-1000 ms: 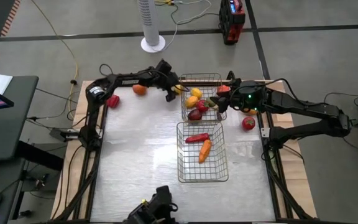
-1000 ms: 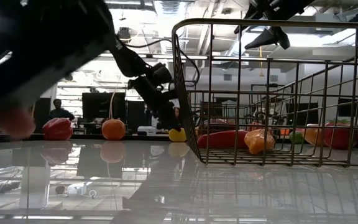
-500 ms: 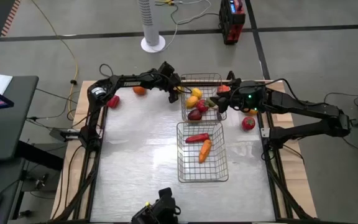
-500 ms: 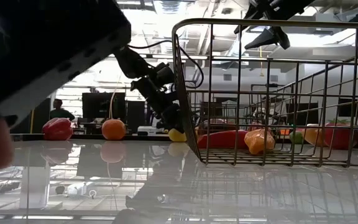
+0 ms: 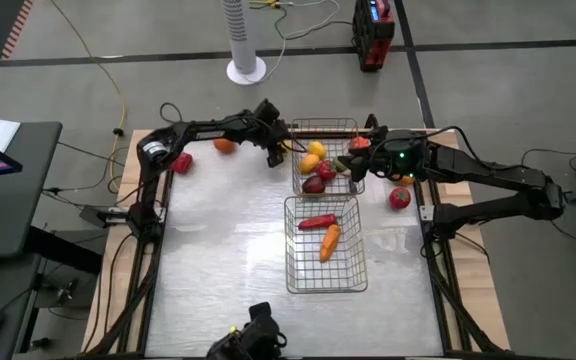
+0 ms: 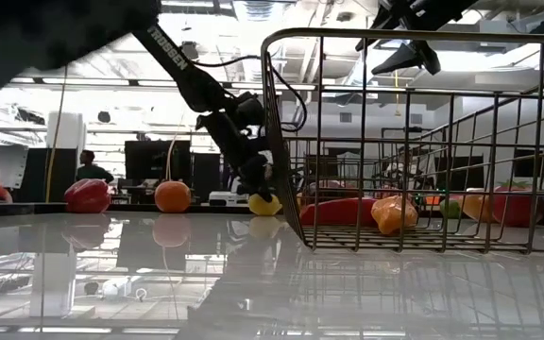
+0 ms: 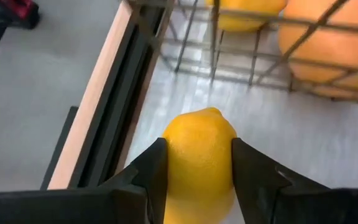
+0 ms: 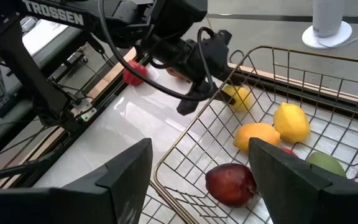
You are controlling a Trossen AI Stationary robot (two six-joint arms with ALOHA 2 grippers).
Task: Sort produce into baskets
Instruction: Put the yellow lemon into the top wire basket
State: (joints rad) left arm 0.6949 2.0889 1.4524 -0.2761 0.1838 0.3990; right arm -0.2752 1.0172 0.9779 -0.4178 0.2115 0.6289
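Left gripper point(image 7: 197, 180) clamped on lemon point(image 7: 199, 155) on the tabletop point(image 5: 228, 250), just outside the far basket point(image 5: 325, 128), low so it can lift over the rim. Right gripper point(image 8: 197, 168) open above that basket, waiting.

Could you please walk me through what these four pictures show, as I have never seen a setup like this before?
Two robot arms work at a table. One camera looks down from above, one sits at table height, and one rides on each wrist. The left gripper is closing around a yellow lemon just outside the far wire basket, which holds fruit. The right gripper hangs open above that basket. The near basket holds a red pepper and a carrot. An orange and other produce lie loose.
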